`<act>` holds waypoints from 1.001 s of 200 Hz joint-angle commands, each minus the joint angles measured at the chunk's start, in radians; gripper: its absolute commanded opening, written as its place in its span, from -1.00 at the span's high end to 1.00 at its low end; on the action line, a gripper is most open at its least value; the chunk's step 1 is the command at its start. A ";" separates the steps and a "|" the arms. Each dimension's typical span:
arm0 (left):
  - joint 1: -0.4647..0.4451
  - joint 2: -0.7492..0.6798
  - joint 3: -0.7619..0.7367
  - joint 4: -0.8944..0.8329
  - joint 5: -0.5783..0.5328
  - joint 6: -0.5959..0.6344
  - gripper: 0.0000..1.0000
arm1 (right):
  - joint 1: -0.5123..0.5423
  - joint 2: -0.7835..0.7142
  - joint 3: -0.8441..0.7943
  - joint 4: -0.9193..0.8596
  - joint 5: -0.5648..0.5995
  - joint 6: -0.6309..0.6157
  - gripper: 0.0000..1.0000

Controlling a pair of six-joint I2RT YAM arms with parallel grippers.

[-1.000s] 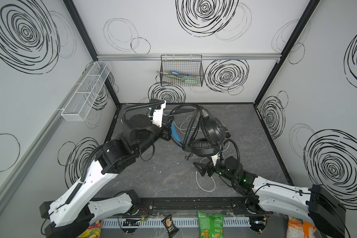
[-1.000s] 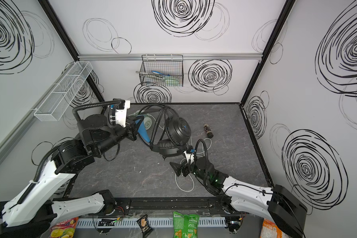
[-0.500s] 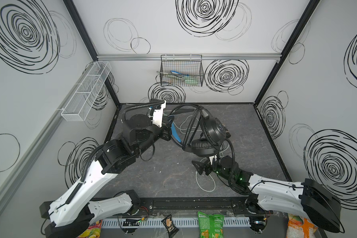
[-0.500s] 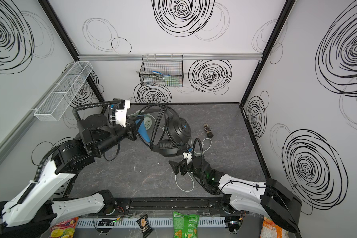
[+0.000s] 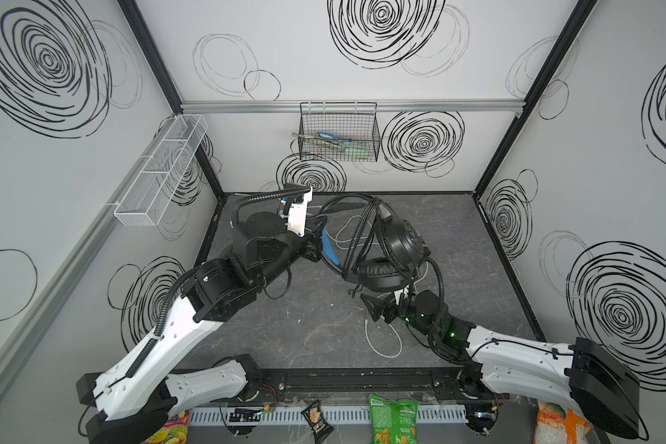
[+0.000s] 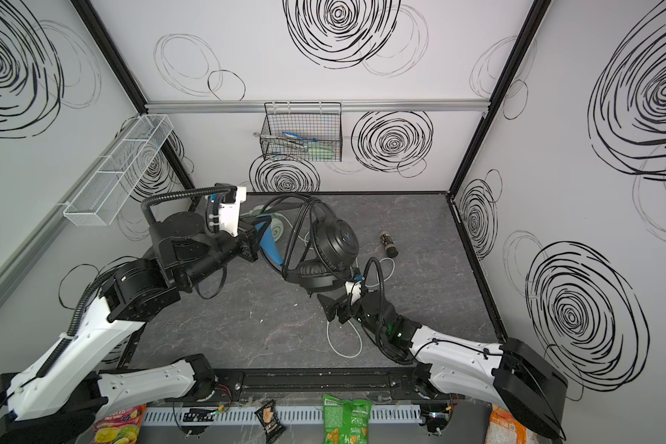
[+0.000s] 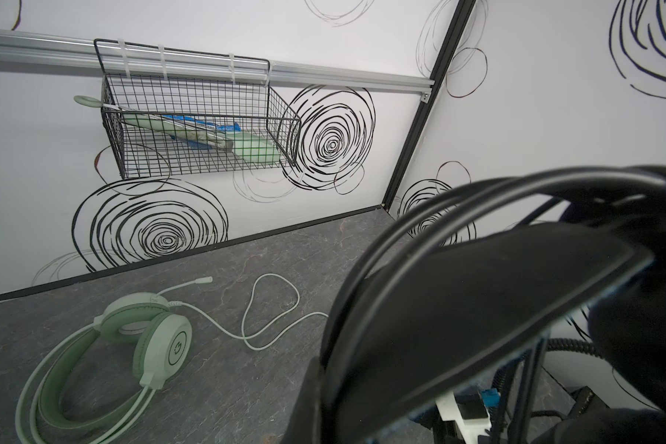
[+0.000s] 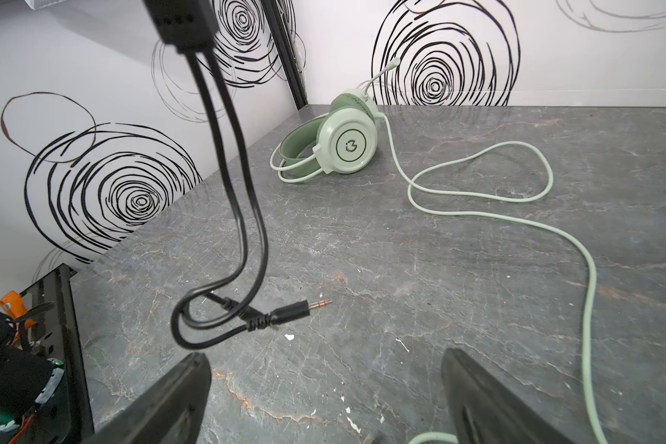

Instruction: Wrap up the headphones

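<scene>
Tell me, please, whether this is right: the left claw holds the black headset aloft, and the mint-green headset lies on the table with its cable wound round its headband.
One detail is wrong: the cable of the mint-green headset is not wound but trails loose across the table, as the right wrist view shows. The left claw does hold the black headset aloft.

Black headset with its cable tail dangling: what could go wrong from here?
1. The jack plug hangs loose before the open right gripper; with nothing holding the tail, the loops over the black headset may slacken.
2. The white cable lies beside that gripper; a low grab could snag it and drag the mint-green headset.
3. The left gripper pinches only the headband; it might slip.
</scene>
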 commanded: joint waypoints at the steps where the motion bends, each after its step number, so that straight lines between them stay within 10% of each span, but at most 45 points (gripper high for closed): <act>1: -0.002 -0.009 0.030 0.144 0.014 -0.038 1.00 | 0.004 0.033 0.038 0.030 -0.043 -0.026 -0.95; 200: -0.002 -0.010 0.027 0.154 0.030 -0.043 1.00 | -0.038 0.184 0.133 0.099 -0.019 0.020 -0.95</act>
